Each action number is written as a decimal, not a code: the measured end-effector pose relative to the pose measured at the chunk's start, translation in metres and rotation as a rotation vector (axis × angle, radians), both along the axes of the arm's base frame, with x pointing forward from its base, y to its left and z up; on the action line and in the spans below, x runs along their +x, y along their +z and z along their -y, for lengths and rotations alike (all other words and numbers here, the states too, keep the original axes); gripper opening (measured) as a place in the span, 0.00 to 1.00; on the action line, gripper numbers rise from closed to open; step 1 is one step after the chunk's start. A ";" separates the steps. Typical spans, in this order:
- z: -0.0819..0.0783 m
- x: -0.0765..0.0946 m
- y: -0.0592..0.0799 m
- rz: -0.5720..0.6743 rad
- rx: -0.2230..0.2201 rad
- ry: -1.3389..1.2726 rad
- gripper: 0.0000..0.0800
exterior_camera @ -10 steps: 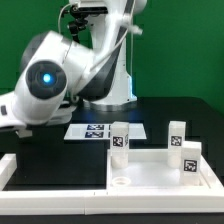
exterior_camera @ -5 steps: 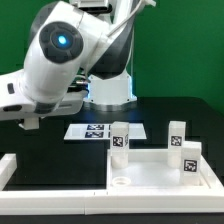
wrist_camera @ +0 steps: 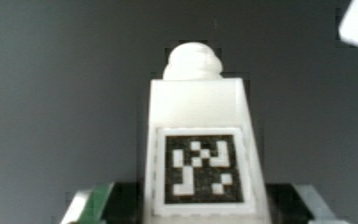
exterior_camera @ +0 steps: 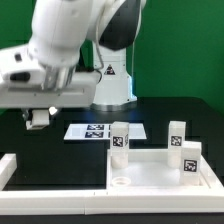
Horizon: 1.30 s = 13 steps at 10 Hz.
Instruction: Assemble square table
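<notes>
From my exterior view, the arm [exterior_camera: 70, 50] runs off the frame's top and left edges. The square top [exterior_camera: 160, 175] is cut by the right edge. In the wrist view, the leg [wrist_camera: 197, 140] stands between the gripper's fingers [wrist_camera: 101, 205], themselves cropped.

legs [exterior_camera: 120, 139] on tabletop [exterior_camera: 160, 172], marker board [exterior_camera: 92, 131] behind

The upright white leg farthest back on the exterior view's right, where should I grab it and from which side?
Grip the far leg by its upper half, across its flat sides, coming straight down from above: it stands upright, and the table top and a nearer leg crowd its front. The hand first has to free itself of the held leg.
</notes>
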State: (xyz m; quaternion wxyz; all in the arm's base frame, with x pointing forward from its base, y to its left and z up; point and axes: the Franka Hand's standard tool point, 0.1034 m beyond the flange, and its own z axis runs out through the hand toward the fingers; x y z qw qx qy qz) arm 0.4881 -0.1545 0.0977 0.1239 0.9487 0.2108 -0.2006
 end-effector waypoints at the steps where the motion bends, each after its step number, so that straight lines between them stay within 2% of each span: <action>1: 0.004 -0.003 -0.005 0.070 0.033 0.024 0.36; 2: 0.006 -0.007 -0.006 0.114 0.053 0.027 0.36; 5: 0.014 -0.002 -0.003 0.288 0.103 0.078 0.36; 6: -0.004 0.004 0.008 0.313 0.117 0.001 0.36; 7: -0.035 0.033 0.041 0.365 0.164 -0.046 0.36; 8: -0.053 0.062 0.069 0.458 0.210 -0.082 0.36; 9: -0.052 0.073 0.076 0.502 0.213 -0.090 0.36; 10: -0.053 0.076 0.079 0.491 0.215 -0.089 0.36; 11: -0.046 0.085 0.083 0.588 0.214 -0.042 0.36; 13: -0.036 0.077 0.081 0.654 0.200 -0.017 0.36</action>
